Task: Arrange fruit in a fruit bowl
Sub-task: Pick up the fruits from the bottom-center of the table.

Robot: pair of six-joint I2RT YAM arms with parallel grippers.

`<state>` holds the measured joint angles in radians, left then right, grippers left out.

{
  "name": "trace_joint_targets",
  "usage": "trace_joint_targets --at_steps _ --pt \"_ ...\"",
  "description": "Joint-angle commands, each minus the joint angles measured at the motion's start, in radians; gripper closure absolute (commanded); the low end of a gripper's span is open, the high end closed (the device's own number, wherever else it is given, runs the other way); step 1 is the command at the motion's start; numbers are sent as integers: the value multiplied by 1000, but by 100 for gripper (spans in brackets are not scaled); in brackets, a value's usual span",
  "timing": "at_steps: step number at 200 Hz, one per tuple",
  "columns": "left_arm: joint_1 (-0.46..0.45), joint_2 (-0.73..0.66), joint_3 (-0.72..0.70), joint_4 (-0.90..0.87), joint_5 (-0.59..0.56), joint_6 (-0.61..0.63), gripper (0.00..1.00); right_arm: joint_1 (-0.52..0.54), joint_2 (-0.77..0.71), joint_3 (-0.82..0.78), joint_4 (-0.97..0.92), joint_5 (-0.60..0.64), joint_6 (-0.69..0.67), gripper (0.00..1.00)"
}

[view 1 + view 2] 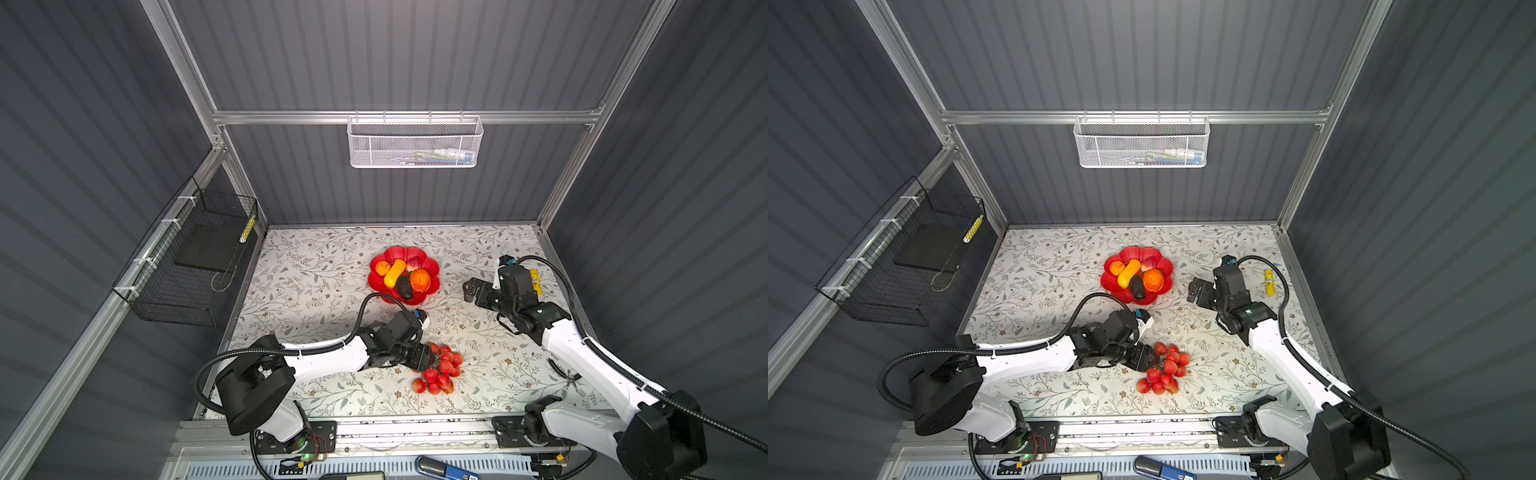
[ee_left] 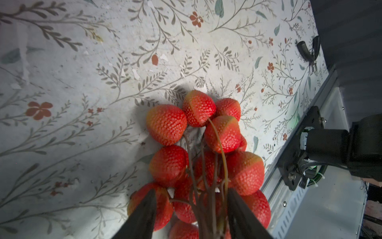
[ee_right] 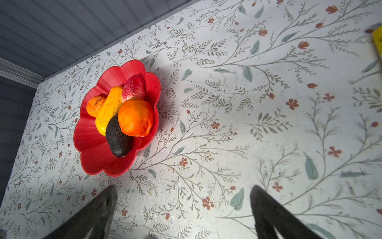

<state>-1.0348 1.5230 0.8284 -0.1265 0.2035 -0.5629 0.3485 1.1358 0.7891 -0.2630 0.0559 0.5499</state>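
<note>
Berry bunch point(image 1: 442, 368) lies flat, stem end pointing between left fingers point(image 2: 144, 215).

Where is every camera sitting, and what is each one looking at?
Top views: high over the table, looking down on the left arm, right arm, fruit bowl and bunch of red berries.
Left wrist: on the left arm, facing the berries; the left gripper straddles their stems.
Right wrist: on the right arm, facing the bowl across the table; the open right gripper shows.
Shared: top and left wrist views both show the berries.
</note>
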Motion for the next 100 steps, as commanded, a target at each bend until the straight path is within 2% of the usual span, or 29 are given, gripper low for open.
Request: trace_joint_targets --at_steps 1,27,44,71,100 --pt "-4 18 42 -84 36 48 56 -8 -10 -16 -7 9 7 1" --pt "-4 16 62 -85 13 55 89 -11 -10 -22 -5 6 13 1" --pt "-2 4 73 -90 2 59 100 -11 -10 -23 -9 8 9 1" --pt "22 -49 88 -102 -9 62 100 -15 -41 -27 -9 12 9 1" --pt "145 -156 106 -92 22 85 100 -19 -55 -24 -4 11 9 1"
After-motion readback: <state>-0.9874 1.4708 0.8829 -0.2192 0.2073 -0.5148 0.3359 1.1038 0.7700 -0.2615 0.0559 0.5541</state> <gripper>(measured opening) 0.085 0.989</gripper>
